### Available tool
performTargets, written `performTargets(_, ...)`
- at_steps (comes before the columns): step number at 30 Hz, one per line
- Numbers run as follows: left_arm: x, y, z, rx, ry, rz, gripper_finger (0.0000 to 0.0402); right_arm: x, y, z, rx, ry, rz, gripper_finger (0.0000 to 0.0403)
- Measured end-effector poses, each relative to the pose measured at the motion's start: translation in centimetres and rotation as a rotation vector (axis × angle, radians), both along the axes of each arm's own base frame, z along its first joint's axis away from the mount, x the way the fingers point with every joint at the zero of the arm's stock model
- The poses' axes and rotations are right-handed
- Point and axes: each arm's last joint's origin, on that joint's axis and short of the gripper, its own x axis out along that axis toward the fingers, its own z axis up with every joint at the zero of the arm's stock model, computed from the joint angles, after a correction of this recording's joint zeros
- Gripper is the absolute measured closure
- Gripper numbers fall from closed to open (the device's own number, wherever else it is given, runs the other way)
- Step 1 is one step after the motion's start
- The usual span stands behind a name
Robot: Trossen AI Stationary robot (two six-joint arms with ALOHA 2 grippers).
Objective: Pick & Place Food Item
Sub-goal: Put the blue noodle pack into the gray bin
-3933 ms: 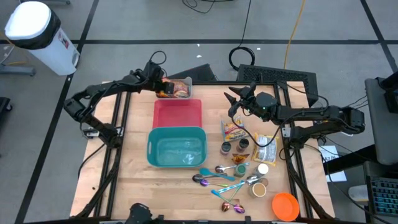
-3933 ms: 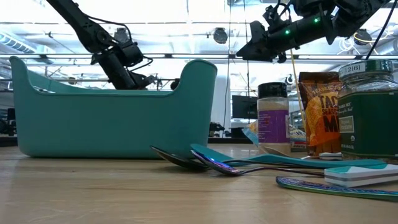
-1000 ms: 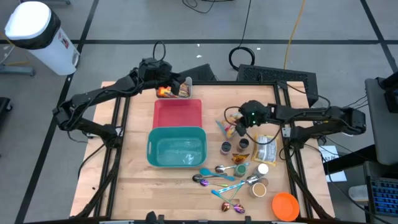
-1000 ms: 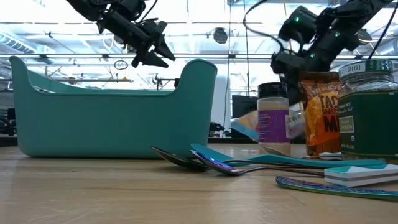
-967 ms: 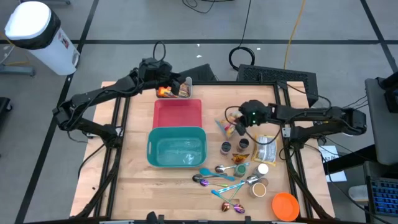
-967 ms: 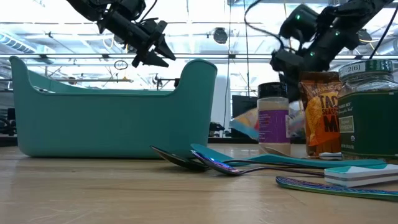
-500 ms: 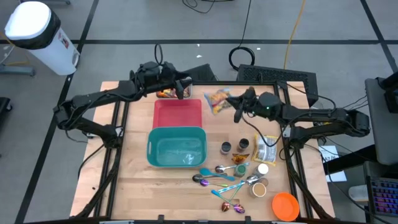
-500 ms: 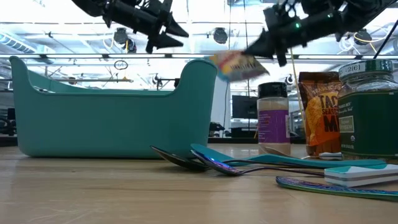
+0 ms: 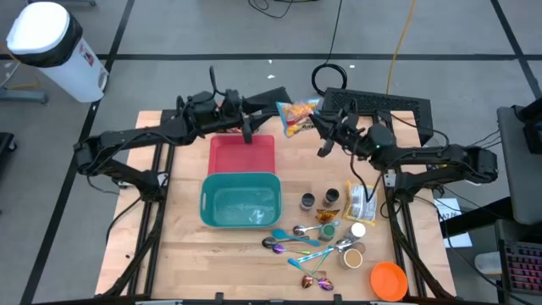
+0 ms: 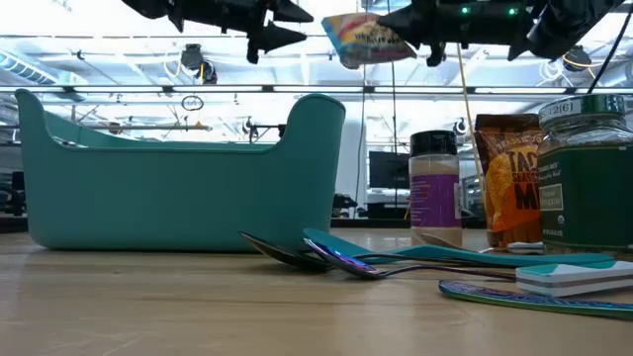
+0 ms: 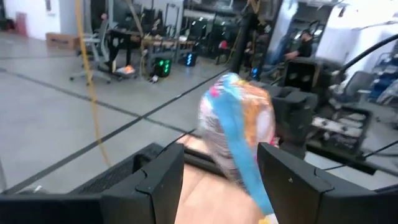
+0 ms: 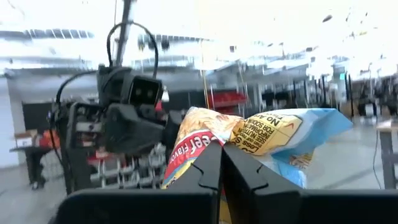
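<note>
While raised, right hand pinches snack bag — aloft

High in the frame, the right end effector is pinched shut on a colorful snack bag, which hangs just below and beside it, clear of the counter. The left end effector, apparently parted, hovers near the bag on its far side. Well below both stand a teal bin, spoons, a spice jar and a green jar.
</note>
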Motion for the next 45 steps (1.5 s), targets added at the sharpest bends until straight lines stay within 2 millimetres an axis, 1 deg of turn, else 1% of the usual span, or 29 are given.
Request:
performTargets(5,1.3,-0.7,-0.3,0.031,-0.051,-0.039,0.019,0.7,-0.2,-0.1,-0.039,-0.115,-0.002,0.0403)
performTargets(8,2.3,-0.7,-1.1,0.013,-0.061,-0.051,0.019,1.3,-0.4,-0.6,-0.049,-0.147,-0.001,0.0403)
performTargets(14,3.7,-0.5,-2.4,-0.016,-0.075,-0.06,0.019,2.2,-0.6,-1.8,-0.039,-0.122,-0.001,0.0403)
performTargets(20,3.7,0.1,-2.7,-0.019,-0.074,-0.045,0.0195,2.4,-0.7,-2.1,-0.034,-0.107,0.0,0.0403)
performTargets(22,3.6,0.2,-2.7,-0.02,-0.072,-0.043,0.0209,2.4,-0.7,-2.1,-0.033,-0.104,0.0,0.0403)
performTargets(24,3.6,0.2,-2.7,-0.019,-0.068,-0.042,0.0235,2.4,-0.7,-2.2,-0.032,-0.1,0.0,0.0403)
performTargets(30,3.7,0.2,-2.9,-0.006,-0.052,-0.041,0.0337,2.5,-0.7,-2.2,-0.03,-0.093,0.0,0.0403)
performTargets(33,3.6,0.2,-2.8,0.014,-0.047,-0.055,0.0381,2.5,-0.7,-2.3,-0.03,-0.088,-0.001,0.0403)
performTargets(35,3.4,0.3,-2.7,0.018,-0.048,-0.079,0.0391,2.5,-0.7,-2.3,-0.028,-0.082,-0.001,0.0403)
performTargets(38,3.0,0.7,-2.4,-0.003,-0.046,-0.102,0.0381,2.5,-0.8,-2.4,-0.026,-0.072,-0.001,0.0403)
performTargets(40,2.3,1.0,-2.0,-0.025,-0.041,-0.107,0.0377,2.6,-0.8,-2.5,-0.023,-0.062,0.001,0.0403)
performTargets(42,1.5,1.3,-1.5,-0.042,-0.033,-0.111,0.0382,2.6,-0.7,-2.5,-0.016,-0.04,0.006,0.0401)
performTargets(45,0.1,1.8,-0.7,-0.061,-0.012,-0.09,0.0395,2.3,-0.7,-2.4,-0.005,-0.006,0.003,0.0381)
